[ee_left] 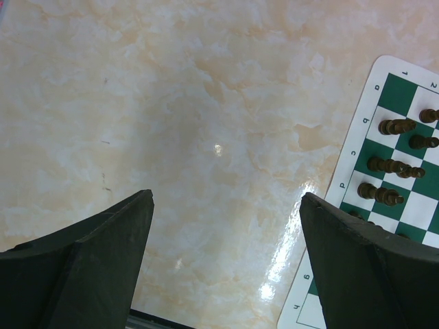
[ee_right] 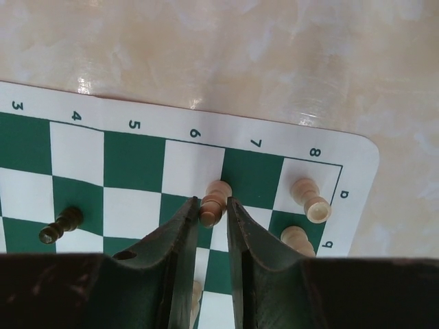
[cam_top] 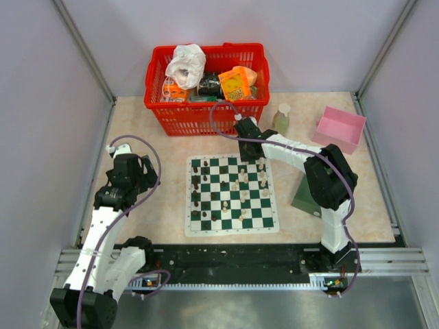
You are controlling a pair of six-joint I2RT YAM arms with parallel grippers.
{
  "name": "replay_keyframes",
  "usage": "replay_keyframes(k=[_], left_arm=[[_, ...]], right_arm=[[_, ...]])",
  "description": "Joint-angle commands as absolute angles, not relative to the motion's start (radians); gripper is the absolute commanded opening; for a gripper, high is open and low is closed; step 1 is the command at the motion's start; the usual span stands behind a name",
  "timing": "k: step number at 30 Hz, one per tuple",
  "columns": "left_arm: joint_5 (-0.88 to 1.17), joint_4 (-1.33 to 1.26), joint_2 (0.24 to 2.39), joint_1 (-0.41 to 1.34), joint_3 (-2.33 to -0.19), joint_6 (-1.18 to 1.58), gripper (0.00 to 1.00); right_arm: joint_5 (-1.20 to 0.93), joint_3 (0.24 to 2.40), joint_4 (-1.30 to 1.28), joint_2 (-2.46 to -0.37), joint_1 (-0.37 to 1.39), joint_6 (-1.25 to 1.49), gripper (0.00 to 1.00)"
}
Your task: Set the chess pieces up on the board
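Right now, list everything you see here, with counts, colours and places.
Table: one, beige marble, under everything.
Basket: one, red, far edge, holding packets and a white bag.
Bottle: one, pale green, right of basket.
Tray: one, pink, far right.
Box: one, dark green, right of board.
Chess board: one, green and white, centre.
Dark chess pieces: many, brown, board's left side.
Cream chess pieces: several, cream, board's middle and right.
Left claw: one, black, open over bare table left of board.
Right claw: one, black, shut on a cream chess piece at board's far edge.
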State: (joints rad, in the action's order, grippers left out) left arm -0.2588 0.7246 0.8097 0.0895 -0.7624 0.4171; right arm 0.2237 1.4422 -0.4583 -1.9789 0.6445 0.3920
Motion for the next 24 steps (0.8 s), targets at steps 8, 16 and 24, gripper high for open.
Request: replay_keyframes(k=[8, 16, 24], left_arm=[[-0.261, 0.686, 0.804, 0.091, -0.759, 0.417, 0.93], [-0.262, 0.686, 0.802, 0.091, -0.761, 0.417, 0.93], [-0.259, 0.686, 0.804, 0.091, -0.761, 0.416, 0.93]], right_arm=[[0.255, 1.502, -0.462, -1.973, 0.634, 0.365, 0.15], [0.218, 1.513, -0.494, -1.889, 0.632, 0.362, 0.11], [0.144, 1.32, -0.525, -1.617, 0.647, 0.419, 0.11]])
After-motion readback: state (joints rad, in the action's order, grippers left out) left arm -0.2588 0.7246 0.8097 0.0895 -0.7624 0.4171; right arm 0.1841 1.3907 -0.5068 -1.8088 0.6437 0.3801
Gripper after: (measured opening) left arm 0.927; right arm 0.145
